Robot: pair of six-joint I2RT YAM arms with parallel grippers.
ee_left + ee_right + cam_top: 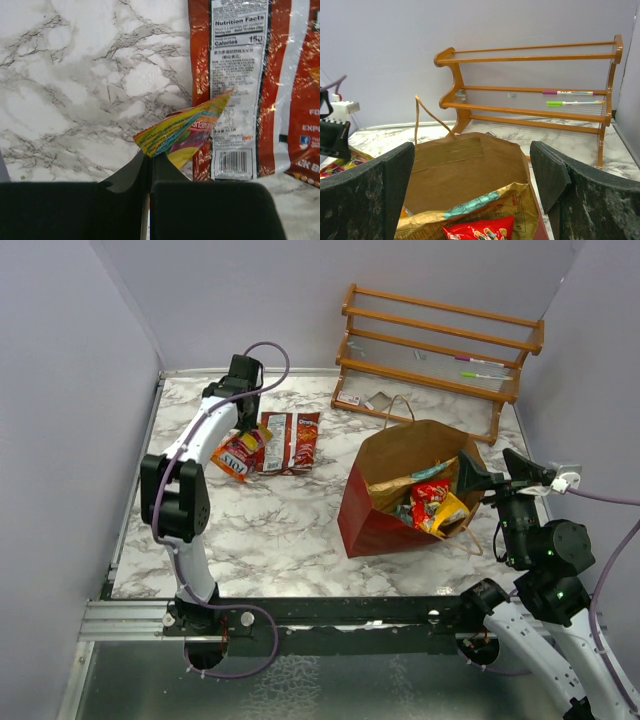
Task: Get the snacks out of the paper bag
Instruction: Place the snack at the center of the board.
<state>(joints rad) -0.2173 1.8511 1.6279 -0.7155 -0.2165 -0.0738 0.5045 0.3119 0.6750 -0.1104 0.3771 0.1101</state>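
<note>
Left tool (150, 161) tight on yellow packet (181, 131)

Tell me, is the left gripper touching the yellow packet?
Touching. The left wrist view shows the left gripper shut on the yellow packet, pinching its lower edge.

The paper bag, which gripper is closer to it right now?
Right. The right gripper is open at the mouth of the paper bag, on its right side; the left gripper is far off to its left, shut on a yellow packet.
</note>
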